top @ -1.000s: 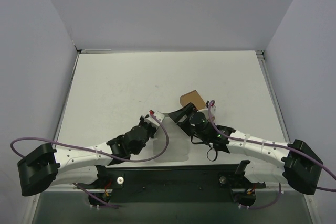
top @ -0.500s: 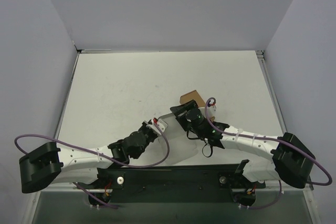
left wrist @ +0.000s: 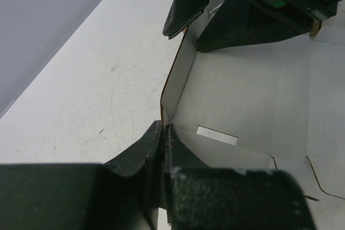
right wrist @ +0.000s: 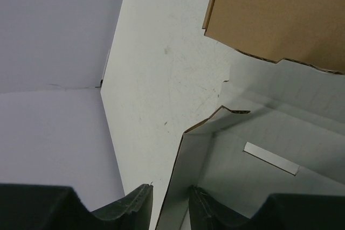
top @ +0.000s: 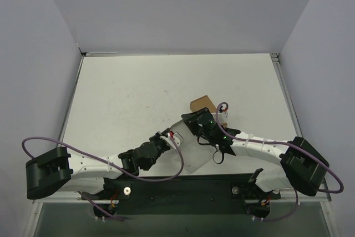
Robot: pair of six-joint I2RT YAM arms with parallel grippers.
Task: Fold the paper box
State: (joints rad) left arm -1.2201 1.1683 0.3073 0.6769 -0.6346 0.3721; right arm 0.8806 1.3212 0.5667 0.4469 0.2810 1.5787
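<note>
The paper box (top: 195,149) is held up over the table (top: 127,92), between the two arms, with one side wall raised and the brown box (top: 202,104) just beyond. The left gripper (left wrist: 163,131) has its jaws pinched tight on one end of that wall. The right gripper (right wrist: 170,189) has its jaws part-open astride the other end — not clamped. We judge the card light, thin and springy, easily creased — best held at flap edges, close to the score lines.
</note>
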